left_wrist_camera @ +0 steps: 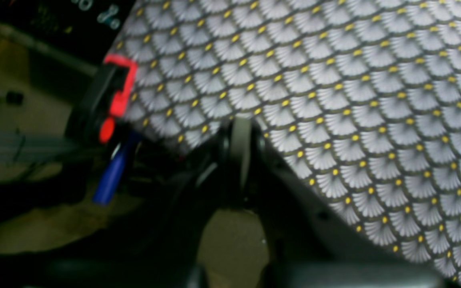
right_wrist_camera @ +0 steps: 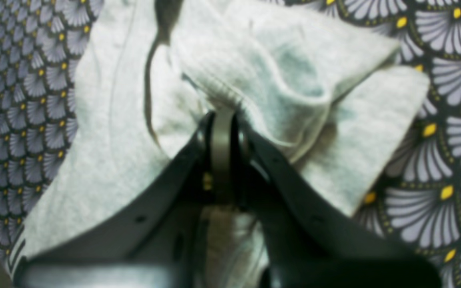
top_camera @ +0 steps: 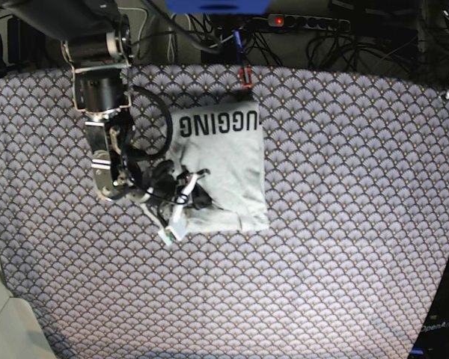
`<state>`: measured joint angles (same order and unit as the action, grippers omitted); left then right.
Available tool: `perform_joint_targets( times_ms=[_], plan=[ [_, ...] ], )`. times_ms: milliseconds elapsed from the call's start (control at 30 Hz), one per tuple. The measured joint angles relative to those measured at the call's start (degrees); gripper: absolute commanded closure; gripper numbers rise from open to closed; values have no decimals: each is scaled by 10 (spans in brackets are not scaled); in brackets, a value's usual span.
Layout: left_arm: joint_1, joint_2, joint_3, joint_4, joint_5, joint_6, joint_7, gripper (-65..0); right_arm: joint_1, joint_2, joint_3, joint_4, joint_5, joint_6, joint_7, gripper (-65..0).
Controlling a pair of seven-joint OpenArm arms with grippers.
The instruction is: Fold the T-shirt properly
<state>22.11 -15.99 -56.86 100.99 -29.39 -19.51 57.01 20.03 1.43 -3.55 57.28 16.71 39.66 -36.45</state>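
Note:
The light grey T-shirt (top_camera: pixel 224 161) lies folded into a rough rectangle at the table's middle back, with black lettering "UGGING" along its far edge. My right gripper (top_camera: pixel 197 196) is at the shirt's near left corner. In the right wrist view its jaws (right_wrist_camera: pixel 222 114) are shut on a bunched fold of the T-shirt (right_wrist_camera: pixel 106 160), with ribbed fabric puckered at the tips. My left gripper (left_wrist_camera: pixel 240 132) is shut with nothing in it, hanging just off the edge of the tablecloth (left_wrist_camera: pixel 354 100), away from the shirt.
The scallop-patterned tablecloth (top_camera: pixel 344 224) covers the whole table. A red and black clamp (left_wrist_camera: pixel 116 90) with a blue handle grips the table edge close to my left gripper. Another clamp (top_camera: pixel 245 75) sits at the back edge behind the shirt. Cables and a power strip (top_camera: pixel 299 21) lie beyond.

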Motion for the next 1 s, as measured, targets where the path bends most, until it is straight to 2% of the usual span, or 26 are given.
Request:
perform_joint_targets(
  times_ms=[67,133,300,433,533,667,700,767,867,1000],
  plan=[
    [1,0,0,0,-1,0,0,-3,-1,0,0,14,-5,1,-7,0],
    [1,0,0,0,-1,0,0,-3,-11,5,-3,67,-15,1,-39,0],
    [21,-2,0,2,-9,0,-2,-3,-44,17,3,273,-16,-3,-128,0],
    [61,-3,4,15,-35,-1,-2,-3,-115,34,1,441,-5,5,-193,0],
    [88,-4,5,13,-27,0,-5,-3,-196,52,33,533,-3,5,-225,0],
    [117,-9,20,-9,-26,-1,-11,-3,-301,57,109,562,-13,4,-229,0],
    [127,-10,30,-13,-19,-7,-12,-3,-323,59,125,561,-12,3,-222,0],
    [150,-15,56,-13,-15,-42,-30,-3,-374,76,158,563,-7,3,-200,0],
    [173,-18,92,-12,47,-64,-78,-3,-454,86,198,564,-7,2,-138,0],
    [199,5,142,-13,108,-71,-97,-3,-542,90,240,564,-7,2,-63,0]
  ],
)
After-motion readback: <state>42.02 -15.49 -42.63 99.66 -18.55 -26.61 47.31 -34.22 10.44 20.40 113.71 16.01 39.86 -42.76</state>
